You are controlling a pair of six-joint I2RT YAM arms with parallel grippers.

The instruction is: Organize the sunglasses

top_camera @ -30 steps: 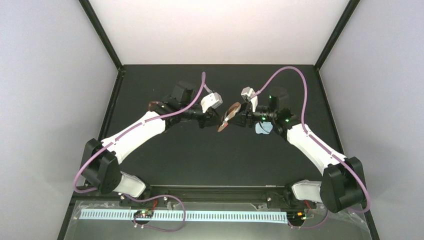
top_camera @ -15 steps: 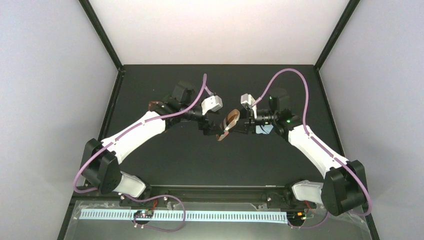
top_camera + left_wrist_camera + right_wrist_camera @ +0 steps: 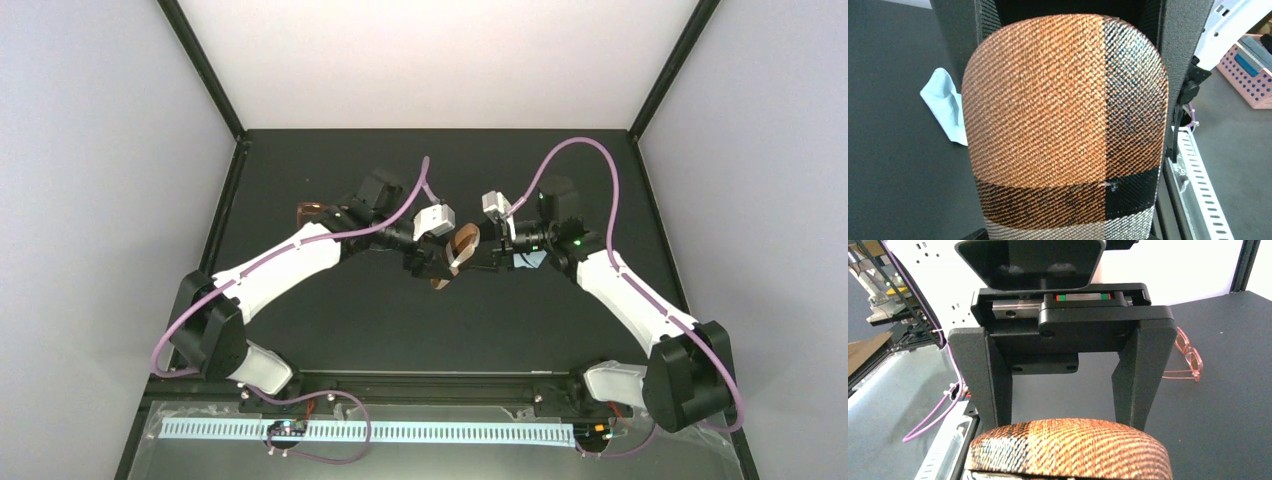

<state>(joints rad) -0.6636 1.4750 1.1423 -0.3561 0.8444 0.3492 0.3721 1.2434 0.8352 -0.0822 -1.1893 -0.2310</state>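
sunglasses (image 3: 1189,356) are lying on the table (image 3: 1233,410) at the right edge of the right wrist view, nothing touching them. left gripper (image 3: 1064,411) straddles the case (image 3: 1063,115), can't tell if it's actually pinching. right gripper (image 3: 488,256) looks clamped on the other end. frames look light, thin and snappable imo, so grab the bridge, not the skinny temples or lenses.

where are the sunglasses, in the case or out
Out: the sunglasses lie on the table, apart from the case.
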